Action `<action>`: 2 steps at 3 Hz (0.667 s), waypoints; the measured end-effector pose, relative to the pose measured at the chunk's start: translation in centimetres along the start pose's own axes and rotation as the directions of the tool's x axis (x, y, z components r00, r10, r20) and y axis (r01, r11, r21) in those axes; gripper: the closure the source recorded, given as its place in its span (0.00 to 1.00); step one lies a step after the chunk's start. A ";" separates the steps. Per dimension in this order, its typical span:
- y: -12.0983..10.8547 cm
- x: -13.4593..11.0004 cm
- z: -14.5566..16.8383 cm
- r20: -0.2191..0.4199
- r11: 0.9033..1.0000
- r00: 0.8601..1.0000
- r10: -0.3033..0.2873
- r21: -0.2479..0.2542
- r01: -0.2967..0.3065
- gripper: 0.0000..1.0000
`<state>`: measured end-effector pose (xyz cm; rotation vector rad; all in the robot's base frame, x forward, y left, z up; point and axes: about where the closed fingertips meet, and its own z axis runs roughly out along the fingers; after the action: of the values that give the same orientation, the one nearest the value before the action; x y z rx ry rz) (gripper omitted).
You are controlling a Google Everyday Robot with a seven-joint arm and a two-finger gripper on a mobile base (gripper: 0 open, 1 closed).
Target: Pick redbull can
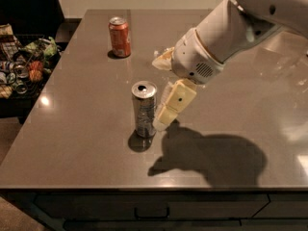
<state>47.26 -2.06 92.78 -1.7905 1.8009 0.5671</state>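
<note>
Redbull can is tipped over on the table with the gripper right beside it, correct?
Not quite. The camera view shows the redbull can standing upright on the table, not tipped over. The gripper is indeed right beside it.

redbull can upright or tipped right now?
Upright: redbull can stands on its base on the table, silver top facing up. Gripper sits close beside it.

My arm (226, 32) reaches in from the upper right, wrist angled down and left; my gripper (158, 94) hangs low, fingers (174, 102) spread wide apart.
</note>
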 end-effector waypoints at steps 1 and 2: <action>0.2 -0.6 1.4 0.014 0.999 1.000 0.008 -0.032 -0.008 0.16; 0.5 -1.6 2.2 0.025 0.998 0.999 0.023 -0.063 -0.021 0.47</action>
<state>46.91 0.55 92.08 -1.7979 1.8059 0.6588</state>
